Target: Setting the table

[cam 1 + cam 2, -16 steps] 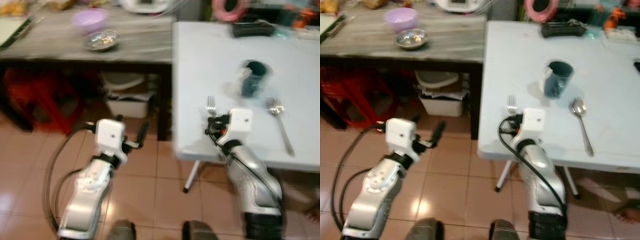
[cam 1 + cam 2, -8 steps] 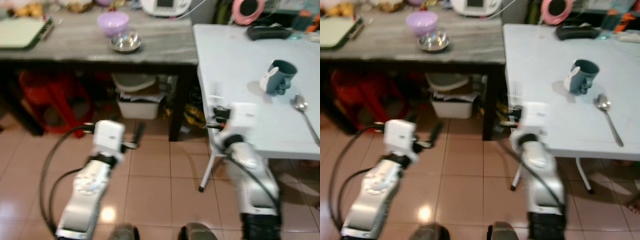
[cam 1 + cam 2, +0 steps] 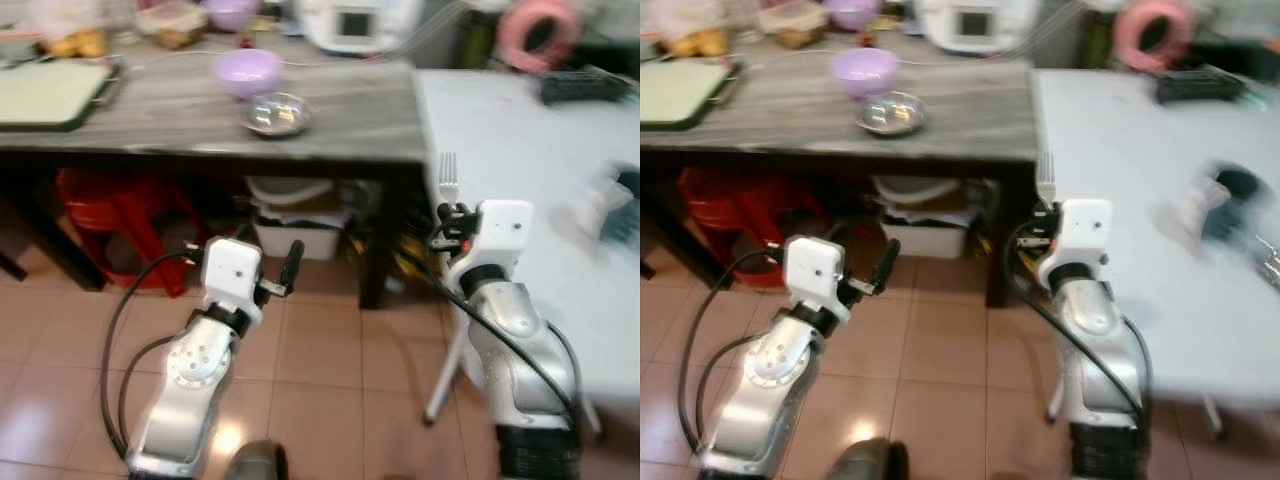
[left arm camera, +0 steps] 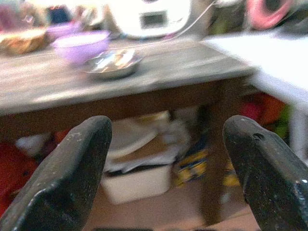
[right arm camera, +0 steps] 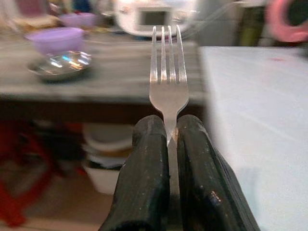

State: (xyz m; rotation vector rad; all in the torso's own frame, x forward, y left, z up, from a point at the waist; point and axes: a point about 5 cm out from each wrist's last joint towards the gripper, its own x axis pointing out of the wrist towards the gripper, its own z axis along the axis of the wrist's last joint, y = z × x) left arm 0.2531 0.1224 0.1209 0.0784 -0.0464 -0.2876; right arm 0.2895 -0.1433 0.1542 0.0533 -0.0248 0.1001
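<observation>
Steel fork point(image 5: 168, 82) points tines-forward, level, clamped between the black fingers point(image 5: 144, 183) of the right gripper point(image 5: 167, 139), held in the air near the corner where the wooden counter point(image 3: 150, 110) meets the white counter point(image 3: 520, 140). On the white one a mug point(image 3: 622, 205) already sits, blurred. I judge the setting partly done: the fork is not yet laid down, and a purple bowl point(image 3: 248, 72) and a metal bowl point(image 3: 275, 114) wait on the wooden counter. The left gripper point(image 4: 168, 159) is held a little above table height, jaws spread wide and empty. No brand or writing can be read; the white appliance point(image 5: 154, 17) has a small panel too blurred to make out.
</observation>
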